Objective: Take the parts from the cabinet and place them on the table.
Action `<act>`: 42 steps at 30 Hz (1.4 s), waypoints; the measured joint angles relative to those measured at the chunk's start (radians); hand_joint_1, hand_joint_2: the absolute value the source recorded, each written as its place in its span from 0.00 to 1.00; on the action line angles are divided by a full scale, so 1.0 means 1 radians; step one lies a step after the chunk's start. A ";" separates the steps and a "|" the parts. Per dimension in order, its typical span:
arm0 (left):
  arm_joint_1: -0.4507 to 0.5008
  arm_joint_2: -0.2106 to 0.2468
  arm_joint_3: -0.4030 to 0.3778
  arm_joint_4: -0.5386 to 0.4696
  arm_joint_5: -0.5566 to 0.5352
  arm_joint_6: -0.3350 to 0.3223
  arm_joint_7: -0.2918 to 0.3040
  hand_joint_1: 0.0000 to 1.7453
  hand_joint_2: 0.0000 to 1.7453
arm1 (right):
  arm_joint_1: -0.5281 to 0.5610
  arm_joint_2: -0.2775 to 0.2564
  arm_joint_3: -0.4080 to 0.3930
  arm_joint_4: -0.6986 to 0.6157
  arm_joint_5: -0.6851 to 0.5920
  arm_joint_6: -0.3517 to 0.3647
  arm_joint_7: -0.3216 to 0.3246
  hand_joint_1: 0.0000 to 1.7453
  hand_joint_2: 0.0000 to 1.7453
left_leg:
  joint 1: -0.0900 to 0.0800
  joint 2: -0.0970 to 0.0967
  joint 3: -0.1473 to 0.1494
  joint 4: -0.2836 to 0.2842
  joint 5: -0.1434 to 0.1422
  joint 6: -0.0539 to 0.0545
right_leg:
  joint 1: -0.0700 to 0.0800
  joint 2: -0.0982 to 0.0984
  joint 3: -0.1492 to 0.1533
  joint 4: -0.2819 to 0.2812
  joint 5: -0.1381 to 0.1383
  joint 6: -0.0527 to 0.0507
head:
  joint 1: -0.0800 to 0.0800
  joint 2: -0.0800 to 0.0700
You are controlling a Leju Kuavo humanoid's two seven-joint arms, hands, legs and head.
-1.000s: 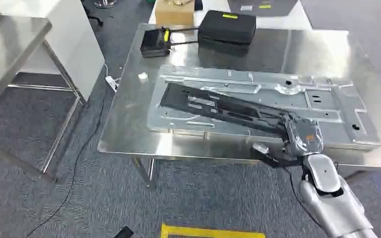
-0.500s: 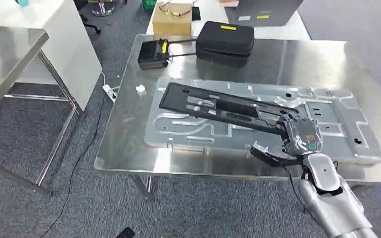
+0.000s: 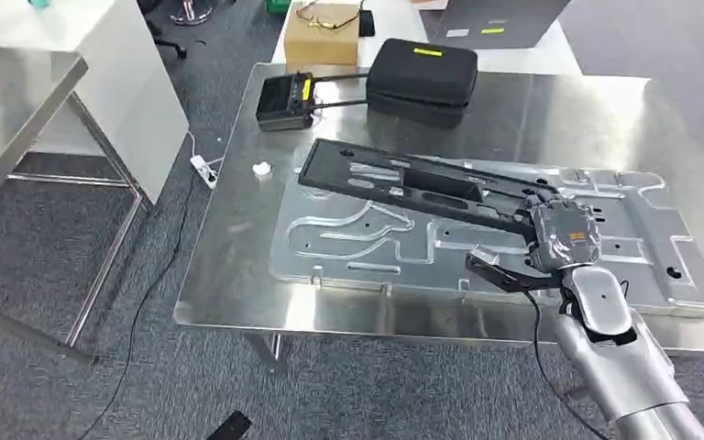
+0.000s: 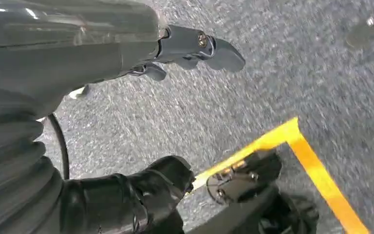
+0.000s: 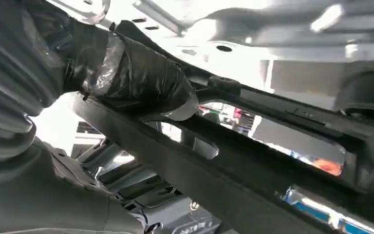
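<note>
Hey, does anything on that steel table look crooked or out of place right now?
The long black part runs at a slant across the silver stamped panel instead of lining up with it; the right hand holds its near end. A small white scrap lies loose on the table.

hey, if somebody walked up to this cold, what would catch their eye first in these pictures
Most likely the long black part stretched slantwise across the steel table, gripped at its near end by the right robot hand. Under it lies a big silver stamped metal panel covering much of the tabletop. At the far edge sit a black zip case with a yellow label and a smaller black device to its left.
</note>
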 joint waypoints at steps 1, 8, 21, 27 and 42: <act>-0.002 0.000 -0.001 0.000 -0.001 0.000 0.000 0.00 1.00 | -0.009 0.002 0.000 0.008 0.000 0.001 0.000 1.00 1.00 | -0.003 0.001 -0.005 0.005 -0.011 -0.006 | -0.016 -0.004 0.010 -0.013 0.005 -0.008 | 0.001 0.000; -0.009 -0.001 -0.015 0.000 -0.018 -0.008 0.004 0.00 1.00 | -0.089 0.028 0.016 0.122 0.019 0.002 -0.005 1.00 1.00 | 0.009 0.006 -0.144 0.275 -0.092 -0.026 | -0.012 -0.007 0.017 -0.008 -0.004 -0.021 | 0.000 0.000; -0.023 -0.018 -0.028 0.000 -0.029 -0.015 0.003 0.00 1.00 | -0.212 0.072 0.079 0.358 0.026 0.043 -0.092 1.00 1.00 | 0.009 0.004 -0.016 0.006 0.014 0.021 | -0.014 -0.005 -0.125 0.289 -0.151 0.035 | 0.000 0.000; -0.023 -0.021 -0.033 0.000 -0.031 -0.017 0.002 0.00 1.00 | -0.255 0.072 0.133 0.425 -0.006 0.102 -0.139 1.00 1.00 | 0.007 0.005 -0.005 0.003 0.007 0.016 | -0.005 -0.004 -0.001 0.011 -0.004 0.008 | 0.001 0.000; -0.021 -0.021 -0.037 0.000 -0.030 -0.045 -0.023 0.00 1.00 | -0.288 0.068 0.195 0.482 -0.035 0.106 -0.149 0.00 1.00 | 0.017 0.007 0.010 0.020 -0.023 -0.030 | -0.016 -0.014 0.012 0.000 0.003 0.000 | 0.000 0.000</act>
